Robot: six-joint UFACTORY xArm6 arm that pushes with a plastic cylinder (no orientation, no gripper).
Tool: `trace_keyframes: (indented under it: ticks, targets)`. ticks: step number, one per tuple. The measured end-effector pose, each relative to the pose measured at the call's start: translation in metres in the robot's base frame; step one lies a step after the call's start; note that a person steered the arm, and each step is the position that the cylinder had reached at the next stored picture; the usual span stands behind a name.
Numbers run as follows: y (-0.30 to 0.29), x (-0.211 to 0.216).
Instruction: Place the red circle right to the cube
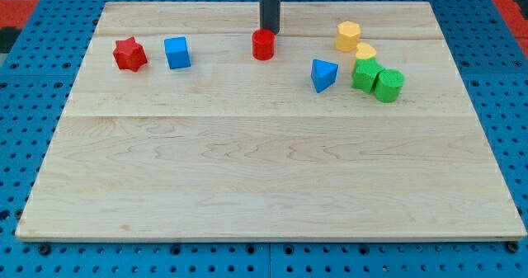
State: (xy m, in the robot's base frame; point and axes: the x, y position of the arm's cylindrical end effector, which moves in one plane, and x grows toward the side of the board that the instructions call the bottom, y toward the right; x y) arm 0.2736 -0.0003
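— What do you see of the arm itself?

— Only the rod: a straight, dark grey, nearly black shaft of even width, cut off by the view's top edge.

— Any cables, screws or markings?

— None you can make out. Its surface looks smooth and matte, with a faint lighter sheen down one side. My tip (269,32) is the blunt, flat lower end, same colour as the shaft above it.

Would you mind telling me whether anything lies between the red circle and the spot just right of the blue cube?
Nothing visible does: bare board separates the red circle from the blue cube, and my tip sits just behind the circle.
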Motion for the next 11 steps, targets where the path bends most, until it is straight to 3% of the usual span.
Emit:
trace_keyframes:
  ticks: [1,3,5,7,11]
  targets:
    - [-0.011,0.015]
    - [0.022,0.040]
    - [-0.016,0.055]
    - [0.003,0.089]
    - [-0.002,0.083]
